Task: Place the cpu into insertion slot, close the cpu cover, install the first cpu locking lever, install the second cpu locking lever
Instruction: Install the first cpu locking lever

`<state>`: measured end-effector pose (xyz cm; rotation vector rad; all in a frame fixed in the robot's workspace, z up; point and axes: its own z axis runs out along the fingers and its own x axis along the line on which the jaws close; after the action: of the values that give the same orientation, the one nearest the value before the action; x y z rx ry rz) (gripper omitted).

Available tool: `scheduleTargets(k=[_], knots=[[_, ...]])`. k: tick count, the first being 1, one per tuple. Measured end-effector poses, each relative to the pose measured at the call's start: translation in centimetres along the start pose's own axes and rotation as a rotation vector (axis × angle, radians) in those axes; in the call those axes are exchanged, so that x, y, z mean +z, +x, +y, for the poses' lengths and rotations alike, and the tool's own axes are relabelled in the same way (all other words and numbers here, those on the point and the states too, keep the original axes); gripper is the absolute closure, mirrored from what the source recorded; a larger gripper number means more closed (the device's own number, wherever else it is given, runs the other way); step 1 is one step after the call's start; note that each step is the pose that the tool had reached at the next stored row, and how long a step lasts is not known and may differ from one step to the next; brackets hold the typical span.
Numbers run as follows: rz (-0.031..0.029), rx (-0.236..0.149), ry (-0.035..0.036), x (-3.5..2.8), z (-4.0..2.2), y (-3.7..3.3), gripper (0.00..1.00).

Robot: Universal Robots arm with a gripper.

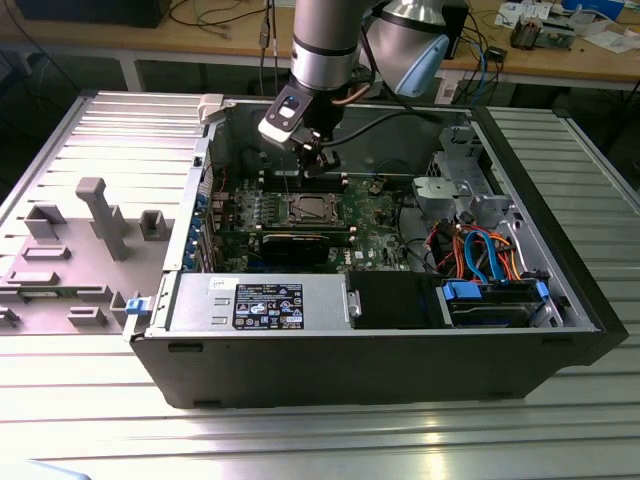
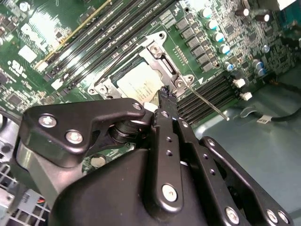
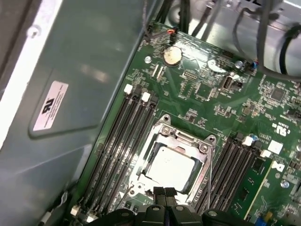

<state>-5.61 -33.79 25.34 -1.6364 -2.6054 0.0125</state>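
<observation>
Jaws pressed together with nothing between them: in the first wrist view the two black fingertips [image 3: 160, 196] meet side by side, just off one edge of the small flat square cpu with its silvery-grey metal top [image 3: 170, 168]. I cannot tell if they touch the socket. The cpu lies flat in the square insertion slot with a silvery metal rim [image 3: 165, 121], set in the green circuit board [image 3: 263, 108]. The thin dull-silver cpu cover with a large square window [image 3: 201, 175] lies down around the chip, framing it. In the second wrist view a thin straight metal lever rod [image 2: 207, 102] angles out from a socket corner over long black memory slots [image 2: 211, 96]. In the exterior view the open black computer case [image 1: 380, 360] rests on a ribbed metal surface [image 1: 300, 440].
</observation>
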Motion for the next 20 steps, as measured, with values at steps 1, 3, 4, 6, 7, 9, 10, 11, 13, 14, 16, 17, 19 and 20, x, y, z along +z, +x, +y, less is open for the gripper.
scheduleTargets(k=[1,3,4,6,7,9,10,11,13,14,16,17,19,20], knots=[[-0.0005,-0.012,0.0006,0.0,0.0,0.0,0.89],[-0.0018,-0.043,0.0021,0.0,0.0,0.0,0.89],[-0.0023,-0.056,0.0028,0.0,0.0,0.0,0.89],[-0.0032,-0.079,0.004,0.0,0.0,0.0,0.89],[-0.0035,-0.084,0.0042,0.0,0.0,0.0,0.89],[-0.0036,-0.086,0.0043,0.0,0.0,0.0,0.89],[-0.0035,-0.086,0.0043,0.0,0.0,0.0,0.89],[-0.0036,-0.087,0.0044,0.0,0.0,0.0,0.89],[-0.0036,-0.087,0.0044,0.0,0.0,0.0,0.89],[-0.0036,-0.087,0.0044,0.0,0.0,0.0,0.89],[-0.0036,-0.088,0.0045,0.0,0.0,0.0,0.89],[-0.0037,-0.09,0.0046,0.0,0.0,0.0,0.89],[-0.0042,-0.102,0.0051,0.01,0.0,0.0,0.89],[-0.0045,-0.111,0.0055,0.0,0.0,0.0,0.89]])
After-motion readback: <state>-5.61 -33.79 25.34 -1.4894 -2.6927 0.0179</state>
